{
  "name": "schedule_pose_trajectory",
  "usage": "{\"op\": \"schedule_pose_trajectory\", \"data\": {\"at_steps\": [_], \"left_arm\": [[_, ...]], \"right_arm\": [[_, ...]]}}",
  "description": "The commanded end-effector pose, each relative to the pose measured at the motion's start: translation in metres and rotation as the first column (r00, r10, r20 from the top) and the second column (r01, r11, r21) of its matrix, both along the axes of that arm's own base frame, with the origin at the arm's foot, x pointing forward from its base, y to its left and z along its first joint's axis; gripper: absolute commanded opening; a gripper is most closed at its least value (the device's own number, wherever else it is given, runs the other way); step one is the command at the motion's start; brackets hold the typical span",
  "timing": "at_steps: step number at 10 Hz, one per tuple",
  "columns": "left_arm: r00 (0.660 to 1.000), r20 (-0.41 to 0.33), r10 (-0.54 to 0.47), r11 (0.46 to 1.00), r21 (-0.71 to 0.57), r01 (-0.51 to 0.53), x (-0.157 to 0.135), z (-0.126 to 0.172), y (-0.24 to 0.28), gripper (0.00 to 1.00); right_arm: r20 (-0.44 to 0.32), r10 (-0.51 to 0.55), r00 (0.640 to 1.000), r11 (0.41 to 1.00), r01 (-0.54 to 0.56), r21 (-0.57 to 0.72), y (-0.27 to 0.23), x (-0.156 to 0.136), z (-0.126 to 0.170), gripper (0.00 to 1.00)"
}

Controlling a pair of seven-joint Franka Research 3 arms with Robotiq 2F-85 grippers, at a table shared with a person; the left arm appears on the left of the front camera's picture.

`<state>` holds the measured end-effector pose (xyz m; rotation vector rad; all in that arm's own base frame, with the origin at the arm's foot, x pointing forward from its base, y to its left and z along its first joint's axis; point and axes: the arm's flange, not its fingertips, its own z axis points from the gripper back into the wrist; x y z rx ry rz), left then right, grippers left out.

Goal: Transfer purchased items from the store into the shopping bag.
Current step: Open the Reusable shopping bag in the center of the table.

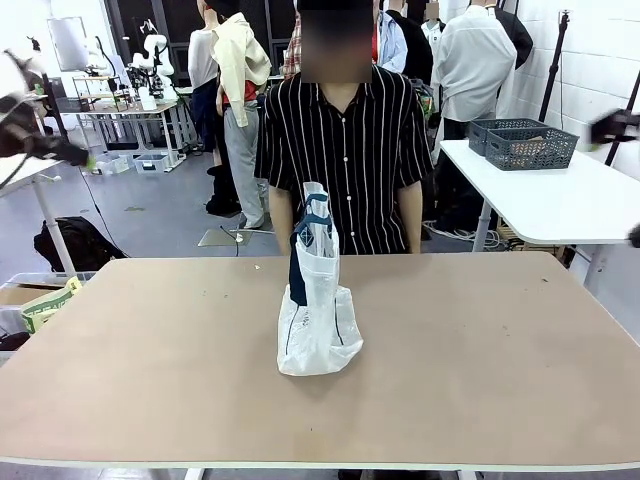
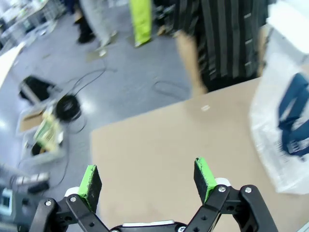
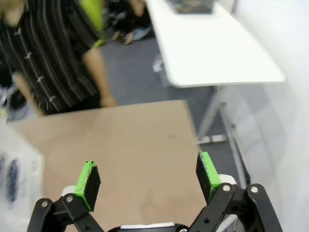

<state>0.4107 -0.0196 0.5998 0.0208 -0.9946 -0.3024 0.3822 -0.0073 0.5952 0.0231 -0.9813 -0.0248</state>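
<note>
Two grippers are in the ready condition. The left gripper [image 2: 147, 179] hangs above the left part of the desk [image 1: 480, 350] with its jaws spread wide and nothing between the green pads. The right gripper [image 3: 148, 176] hangs above the desk's right edge, equally wide and unloaded. The shopping bag [image 1: 318, 325] stands upright near the middle of the desk, just in front of the person [image 1: 345, 150], with its navy handles [image 1: 312, 215] raised and its mouth facing up; it is well apart from both grippers. The person stands at the far side with both arms lowered, and the hands are hidden below the desk edge. The bag is the one object standing on the tan desk surface in the front view. Its translucent wall reveals no distinct shape inside, so whether it holds any purchased items cannot be told. Judgement: the task is at or near its start. The receiving container is in place, but no transfer can be confirmed as done. By this reading the whole sequence is left: goods brought within reach, then each one grasped, carried over the bag's mouth and released. The soft, crinkly mouth looks narrow, so each release is likely to need alignment directly above the opening.
</note>
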Motion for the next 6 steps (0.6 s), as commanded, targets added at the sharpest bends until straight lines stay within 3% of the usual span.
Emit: {"op": "schedule_pose_trajectory", "data": {"at_steps": [1, 2, 6], "left_arm": [[0.997, -0.001, -0.076, 0.993, -0.096, 0.075, 0.033, 0.002, -0.016, 1.00], [1.000, 0.000, 0.000, 1.000, 0.000, 0.000, 0.000, 0.000, 0.000, 1.00], [1.000, 0.004, -0.018, 0.999, -0.029, 0.018, 0.010, 0.001, -0.010, 1.00]], "right_arm": [[-0.083, 0.095, 0.992, 0.995, -0.096, -0.002, 0.051, 0.008, -0.002, 1.00], [0.000, 0.000, 1.000, 1.000, 0.000, 0.000, 0.000, 0.000, 0.000, 1.00], [-0.023, 0.016, 1.000, 1.000, -0.016, 0.010, 0.014, 0.001, 0.007, 1.00]]}}
